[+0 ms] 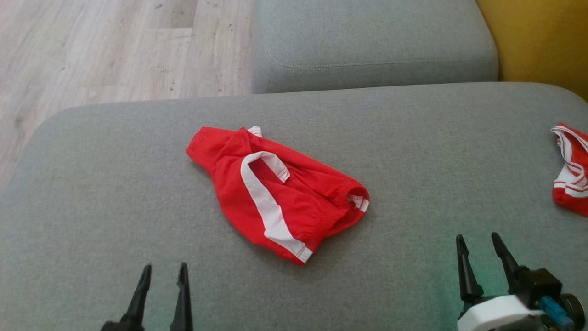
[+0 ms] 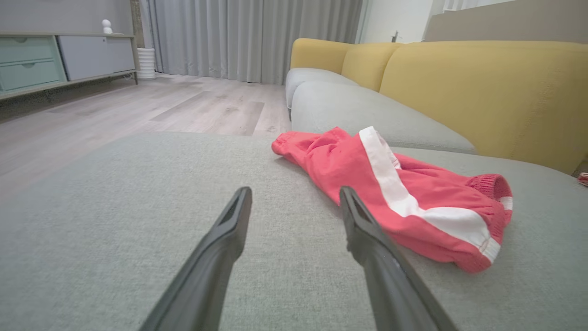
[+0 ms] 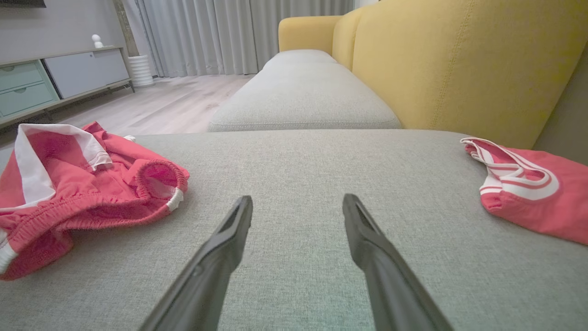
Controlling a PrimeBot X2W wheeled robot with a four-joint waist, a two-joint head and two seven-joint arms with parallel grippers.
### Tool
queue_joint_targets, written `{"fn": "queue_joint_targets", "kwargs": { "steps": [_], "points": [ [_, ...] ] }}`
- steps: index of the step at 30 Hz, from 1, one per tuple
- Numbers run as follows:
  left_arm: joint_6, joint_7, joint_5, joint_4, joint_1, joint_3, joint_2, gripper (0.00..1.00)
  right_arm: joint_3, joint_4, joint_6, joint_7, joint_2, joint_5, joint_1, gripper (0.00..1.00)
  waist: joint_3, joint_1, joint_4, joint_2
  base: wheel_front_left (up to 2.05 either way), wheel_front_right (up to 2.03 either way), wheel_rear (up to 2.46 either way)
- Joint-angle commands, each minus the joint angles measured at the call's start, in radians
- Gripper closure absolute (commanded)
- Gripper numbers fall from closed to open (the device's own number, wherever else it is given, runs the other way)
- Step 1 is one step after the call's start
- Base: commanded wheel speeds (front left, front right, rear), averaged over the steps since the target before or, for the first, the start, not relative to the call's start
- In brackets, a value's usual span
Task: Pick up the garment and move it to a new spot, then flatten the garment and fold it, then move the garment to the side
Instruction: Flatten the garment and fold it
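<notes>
A crumpled red garment with a white side stripe and an elastic waistband lies in the middle of the grey sofa cushion. My left wrist view has the garment just ahead and to the right of the fingers; my right wrist view has the garment at the left. My left gripper stands open at the lower left, short of the garment, holding nothing. At the lower right my right gripper is open too, apart from the cloth.
A second red piece with white stripes lies at the cushion's right edge, also in the right wrist view. Another grey cushion lies beyond, with a yellow backrest at the right. Wooden floor is at the left.
</notes>
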Motion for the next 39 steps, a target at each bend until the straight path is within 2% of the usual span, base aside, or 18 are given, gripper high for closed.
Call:
{"fn": "queue_joint_targets", "kwargs": {
  "steps": [1,6,8,9,15,23,30,31,32,33,34,35,39],
  "points": [
    [-0.009,-0.009,0.01,-0.032,-0.063,0.017,-0.007,0.0,0.028,-0.028,-0.001,-0.014,-0.006,0.006,-0.033,0.0,0.004,0.0,-0.006,-0.0001,0.0,0.0,0.0],
    [-0.037,-0.009,0.012,-0.035,-0.157,-0.104,-0.009,0.0,0.043,-0.036,-0.001,-0.014,-0.006,0.008,-0.053,0.0,0.018,0.0,-0.032,-0.0001,0.0,0.0,0.0],
    [-0.044,-0.007,-0.002,-0.014,-0.199,-0.18,-0.009,0.0,0.055,-0.039,-0.001,-0.014,-0.006,0.012,-0.061,0.0,0.025,0.0,-0.049,-0.0001,0.0,0.0,0.0],
    [-0.049,0.015,-0.026,0.014,-0.244,-0.261,-0.01,0.0,0.065,-0.044,-0.001,-0.014,-0.006,0.017,-0.069,0.0,0.036,0.0,-0.067,-0.0001,0.0,0.0,0.0],
    [-0.031,0.092,-0.047,0.139,-0.335,-0.424,-0.01,0.0,0.102,-0.058,-0.001,-0.014,-0.006,0.034,-0.101,0.0,0.087,0.0,-0.132,-0.0001,0.0,0.0,0.0],
    [0.055,0.095,-0.047,0.277,-0.395,-0.446,-0.008,0.0,0.093,-0.078,-0.001,-0.014,-0.006,0.038,-0.122,0.0,0.148,0.0,-0.178,-0.0001,0.0,0.0,0.0],
    [0.08,0.069,-0.052,0.342,-0.42,-0.429,-0.007,0.0,0.087,-0.08,-0.001,-0.014,-0.006,0.038,-0.127,0.0,0.16,0.0,-0.182,-0.0001,0.0,0.0,0.0],
    [0.08,0.068,-0.053,0.351,-0.423,-0.428,-0.007,0.11,0.087,-0.08,-0.001,-0.014,-0.006,0.039,-0.128,0.0,0.161,0.0,-0.18,-0.0001,0.0,0.0,0.0],
    [0.079,0.067,-0.055,0.359,-0.427,-0.428,-0.007,0.5,0.086,-0.079,-0.001,-0.014,-0.006,0.039,-0.128,0.0,0.161,0.0,-0.179,-0.0001,0.0,0.0,0.0],
    [0.077,0.066,-0.057,0.367,-0.431,-0.429,-0.007,0.74,0.086,-0.079,-0.001,-0.014,-0.006,0.04,-0.129,0.0,0.161,0.0,-0.178,-0.0001,0.0,0.0,0.0],
    [0.074,0.065,-0.06,0.374,-0.435,-0.428,-0.007,0.92,0.088,-0.077,-0.001,-0.014,-0.006,0.041,-0.13,0.0,0.159,0.0,-0.176,-0.0001,0.0,0.0,0.0],
    [0.071,0.064,-0.063,0.38,-0.44,-0.428,-0.007,1.0,0.089,-0.076,-0.001,-0.014,-0.006,0.042,-0.131,0.0,0.157,0.0,-0.175,-0.0001,0.0,0.0,0.0],
    [0.057,0.06,-0.096,0.377,-0.454,-0.415,-0.008,1.0,0.093,-0.072,-0.001,-0.014,-0.006,0.044,-0.132,0.0,0.145,0.0,-0.173,-0.0001,0.0,0.0,0.0]
  ]
}}
